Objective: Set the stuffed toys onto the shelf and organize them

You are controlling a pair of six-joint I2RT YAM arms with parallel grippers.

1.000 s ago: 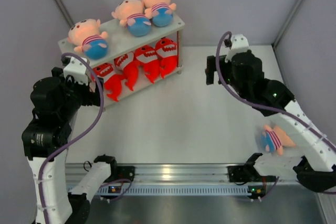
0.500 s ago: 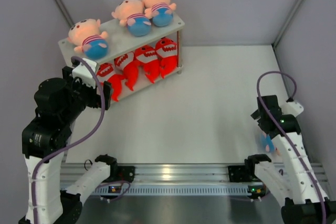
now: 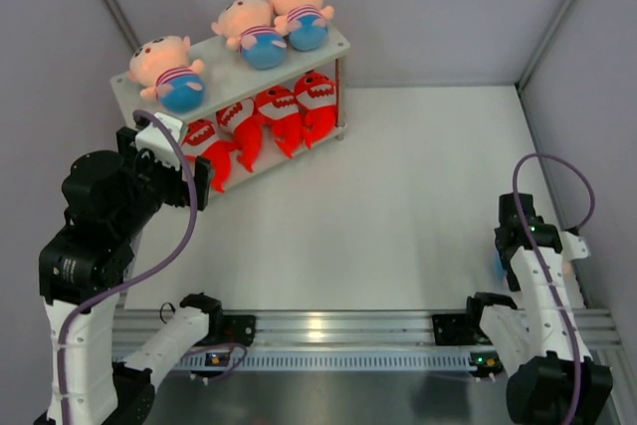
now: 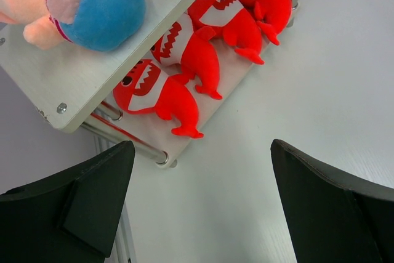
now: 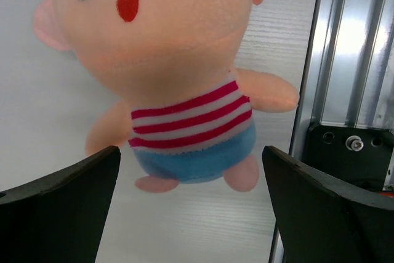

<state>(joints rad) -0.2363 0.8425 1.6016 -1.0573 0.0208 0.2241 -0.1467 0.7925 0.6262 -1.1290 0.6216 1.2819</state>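
Last boy doll (image 5: 178, 84) lay face-up on the table (image 3: 398, 176) beside the near rail (image 5: 345, 41), well apart from the shelf (image 3: 227, 75). Right gripper (image 5: 191, 152) hung over it, jaws wide, holding nothing. Judgement: pinch across the striped torso, not the bulky round head; soft plush compresses, so seat deep. The flat top board showed a gap among three dolls (image 3: 264, 32). Red sharks (image 3: 269, 116) filled the lower tier. Left gripper (image 4: 202, 146) was wide, empty.
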